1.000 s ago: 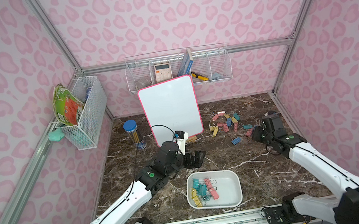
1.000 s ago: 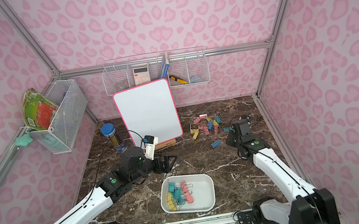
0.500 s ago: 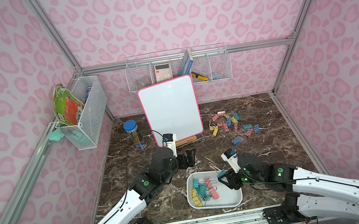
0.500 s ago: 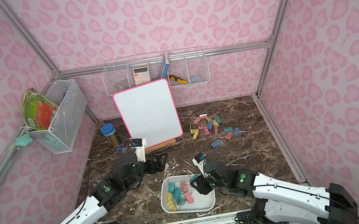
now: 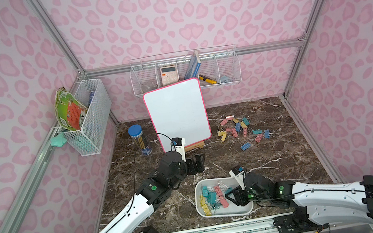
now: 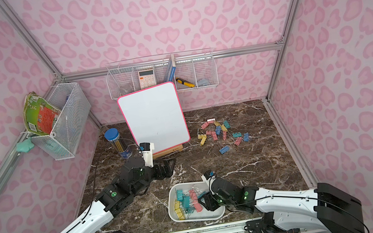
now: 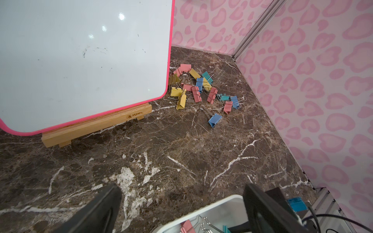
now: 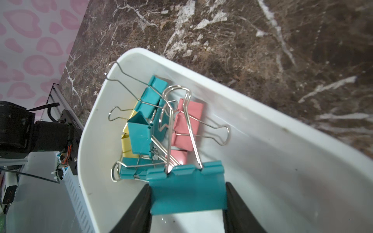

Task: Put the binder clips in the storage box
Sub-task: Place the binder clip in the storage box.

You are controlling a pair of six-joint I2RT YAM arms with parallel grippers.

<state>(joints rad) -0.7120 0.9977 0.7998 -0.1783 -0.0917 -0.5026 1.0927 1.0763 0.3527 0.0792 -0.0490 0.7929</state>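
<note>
My right claw [image 5: 231, 195] pinches a teal binder clip [image 8: 187, 194] by its body, low inside the storage box [image 5: 224, 215], so releasing should drop it among those stored. My left claw [image 5: 197, 163] gapes empty; more binder clips [image 5: 235, 128] lie on the surface [image 5: 283, 157].

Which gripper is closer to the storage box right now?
Right. The right gripper hangs over the storage box, shut on a teal binder clip. The left gripper is open above the table, off the box's far side toward the whiteboard.

Marble tabletop [image 5: 275, 153] bears storage box [image 5: 224, 215], binder clips [image 5: 233, 132], wooden easel [image 5: 194, 146], pencil jar [image 5: 140, 140].
</note>
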